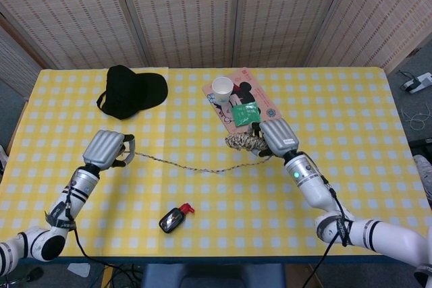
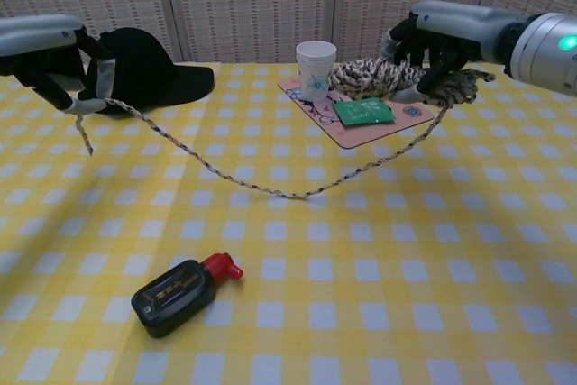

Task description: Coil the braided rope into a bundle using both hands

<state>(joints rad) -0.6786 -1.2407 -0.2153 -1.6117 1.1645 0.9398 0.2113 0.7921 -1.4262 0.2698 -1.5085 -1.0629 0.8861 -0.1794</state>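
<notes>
Since the rope (image 2: 270, 188) sags in a slack curve between the two hands, with its lowest part just above or barely on the bench (image 2: 451, 313), it looks light, limp and a little rough in its braid, so it should bend readily but will spring out of a coil unless it is pinned. Nearest the camera, and near of that low point of the rope, a small black bottle with a red cap (image 2: 180, 289) lies on its side, well apart from the rope. From the sag the rope climbs leftward to the left hand (image 2: 54, 51), which pinches it close to its free end; a short tail hangs down beside the fingers. Rightward it rises to the right hand (image 2: 433, 38), whose fingers are closed around a fat bundle (image 2: 374, 77) of turns already wound, held in the air. I judge the best hold for further turns is where the hands already are: the bundle clamped across its middle, the loose length fed from near its end. Beyond the bundle sits a pink mat (image 1: 253, 118) carrying a green packet (image 2: 362, 111) and a paper cup (image 2: 315, 68), upright; what it holds cannot be told. Left of the cup, about level with it, lies a black cap (image 2: 135, 68).
</notes>
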